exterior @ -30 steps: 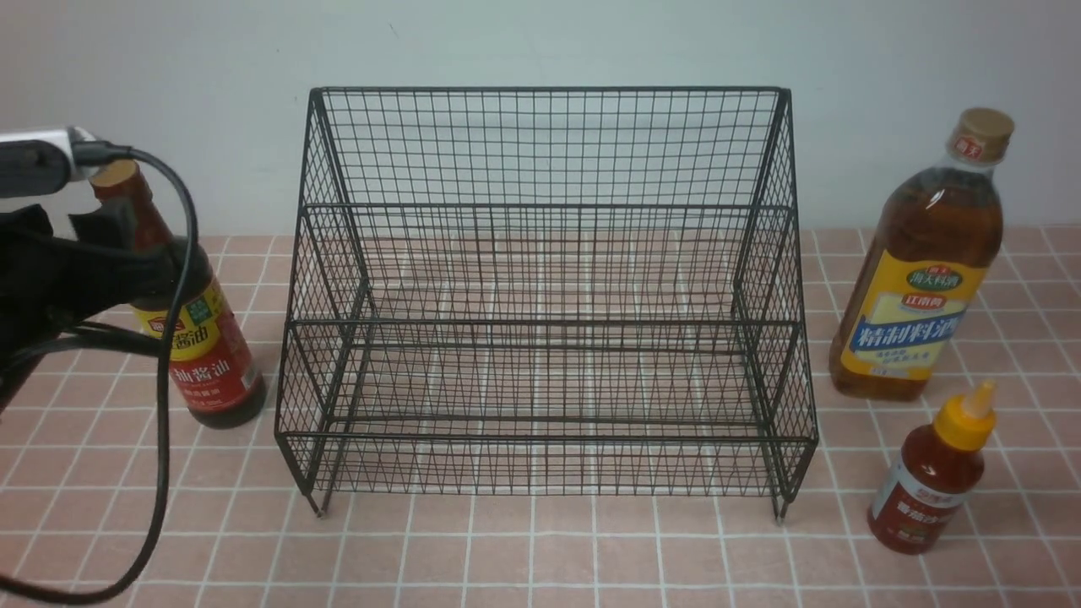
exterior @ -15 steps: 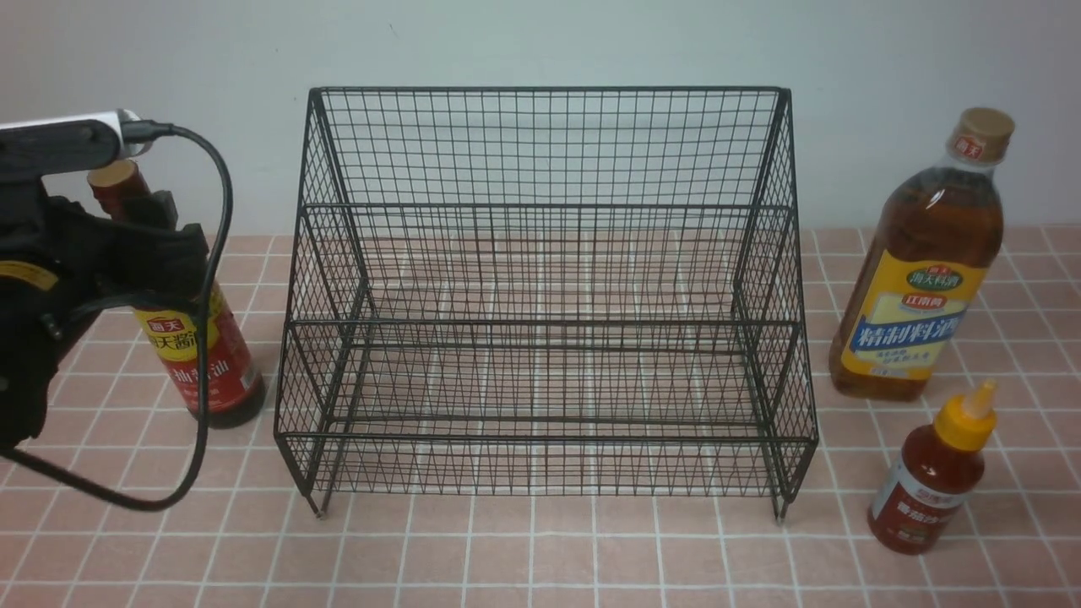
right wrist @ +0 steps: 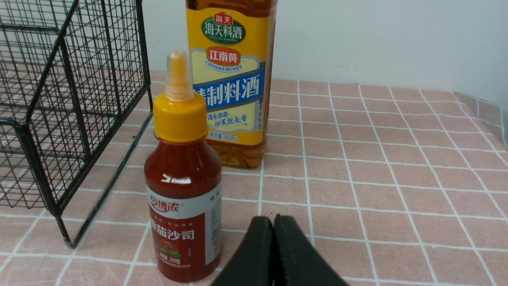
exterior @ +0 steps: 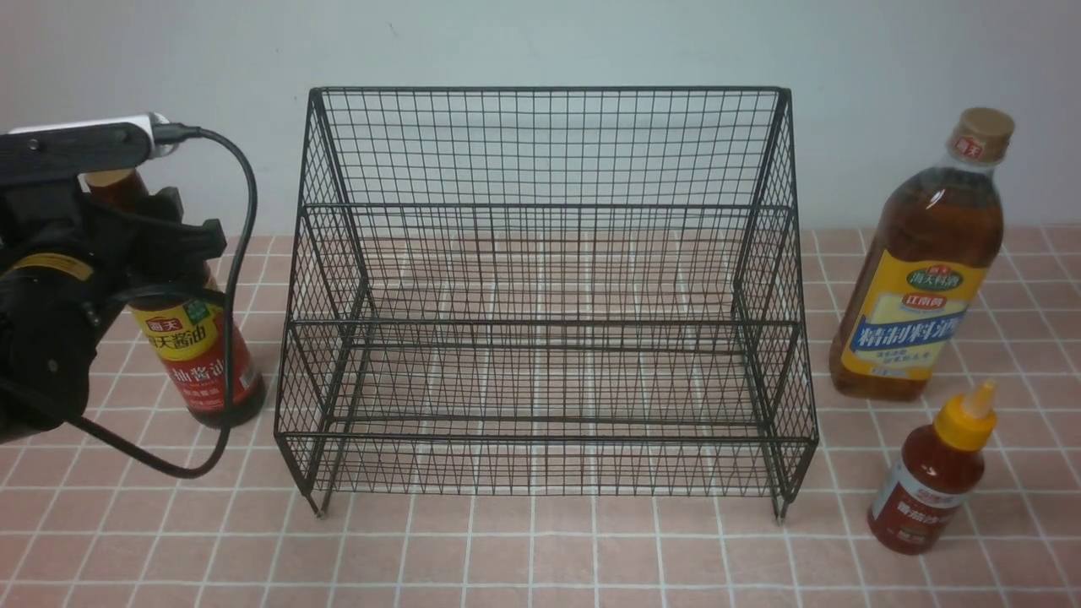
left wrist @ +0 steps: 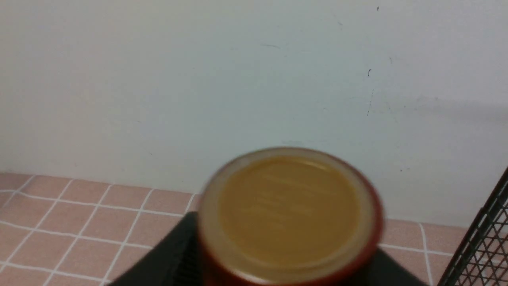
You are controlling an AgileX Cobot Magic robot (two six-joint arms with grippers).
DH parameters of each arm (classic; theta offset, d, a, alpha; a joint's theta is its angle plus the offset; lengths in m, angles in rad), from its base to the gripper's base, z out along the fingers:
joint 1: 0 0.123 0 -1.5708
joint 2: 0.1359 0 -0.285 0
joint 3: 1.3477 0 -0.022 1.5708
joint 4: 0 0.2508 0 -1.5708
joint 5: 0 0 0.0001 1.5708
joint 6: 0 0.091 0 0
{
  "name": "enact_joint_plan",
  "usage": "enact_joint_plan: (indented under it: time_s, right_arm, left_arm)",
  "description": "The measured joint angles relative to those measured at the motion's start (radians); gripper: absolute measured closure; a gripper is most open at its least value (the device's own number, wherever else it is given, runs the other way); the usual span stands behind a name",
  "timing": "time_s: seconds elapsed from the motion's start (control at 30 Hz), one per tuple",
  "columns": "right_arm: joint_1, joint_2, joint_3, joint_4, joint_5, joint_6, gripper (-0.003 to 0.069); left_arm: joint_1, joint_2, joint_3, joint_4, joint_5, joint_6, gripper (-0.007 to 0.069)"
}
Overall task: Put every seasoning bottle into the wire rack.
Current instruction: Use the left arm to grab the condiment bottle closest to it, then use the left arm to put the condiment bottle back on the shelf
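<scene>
The dark soy bottle stands on the table left of the black wire rack. My left gripper is around its shoulder, below the tan cap, and its black fingers press both sides. The tall amber bottle stands right of the rack, with the small red sauce bottle in front of it. My right gripper is shut and empty, low over the table just beside the red sauce bottle. It does not show in the front view.
The rack's two tiers hold nothing. A black cable loops from the left wrist down in front of the soy bottle. The pale wall stands close behind the rack. The rack's corner is near the left gripper.
My left gripper has moved right and forward around the soy bottle's shoulder, and its fingers have closed in on it. The bottle stays in place. The right side is unchanged.
</scene>
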State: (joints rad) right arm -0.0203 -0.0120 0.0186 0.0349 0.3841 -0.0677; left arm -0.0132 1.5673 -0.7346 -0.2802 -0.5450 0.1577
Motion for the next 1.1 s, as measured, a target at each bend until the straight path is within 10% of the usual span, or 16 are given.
enact_joint_plan:
  time_s: [0.87, 1.1]
  right_arm:
    - [0.0, 0.0, 0.0, 0.0, 0.0, 0.0, 0.0673]
    - [0.0, 0.0, 0.0, 0.0, 0.0, 0.0, 0.0673]
  left_arm:
    - [-0.002, -0.568, -0.035, 0.097, 0.213, 0.036, 0.0371]
    - [-0.137, -0.622, -0.166, 0.111, 0.348, -0.006, 0.0371]
